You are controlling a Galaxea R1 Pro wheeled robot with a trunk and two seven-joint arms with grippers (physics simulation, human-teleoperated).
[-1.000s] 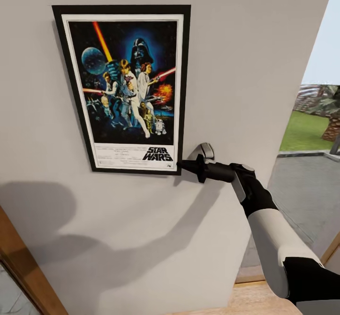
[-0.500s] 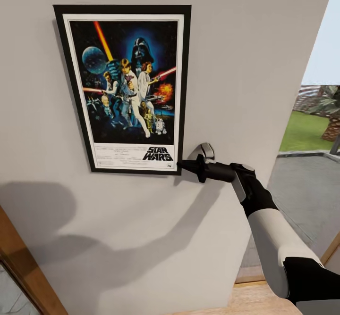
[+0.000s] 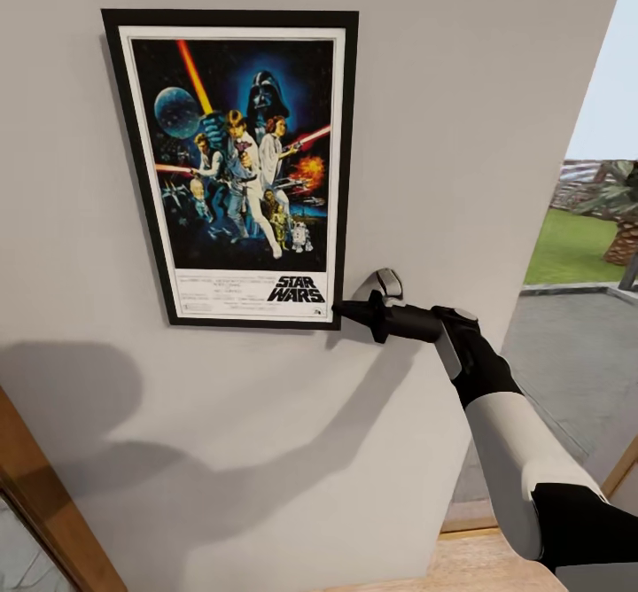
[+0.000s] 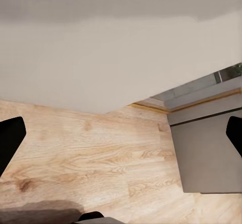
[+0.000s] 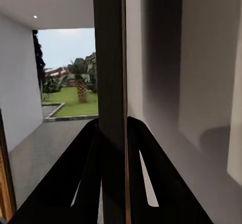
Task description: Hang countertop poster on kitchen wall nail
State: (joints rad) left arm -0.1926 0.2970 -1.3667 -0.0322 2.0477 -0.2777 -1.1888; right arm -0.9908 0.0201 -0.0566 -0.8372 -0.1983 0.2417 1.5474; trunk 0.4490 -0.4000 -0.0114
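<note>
Hanging flat on the grey wall (image 3: 461,113), the poster (image 3: 239,167) sits upright, tilted just a touch. The right gripper (image 3: 341,310) pinches its lower right corner, fingers (image 5: 80,173) clamped on the black frame edge. The left gripper (image 4: 121,138) hangs spread wide over wood floor (image 4: 85,153).

The pale wall (image 3: 461,131) is evenly and brightly lit, and soft, broad shadows are cast across its lower part, with a long one stretching down and left from the right arm (image 3: 514,432) and a rounded one at the left edge. Bright daylight is seen through the opening at the right, where the sky is washed out almost to white. All renders are sharp and free of glare, though the wooden floor (image 4: 91,153) looks slightly soft, and the poster (image 5: 110,83), seen edge-on, appears as a dark strip.
</note>
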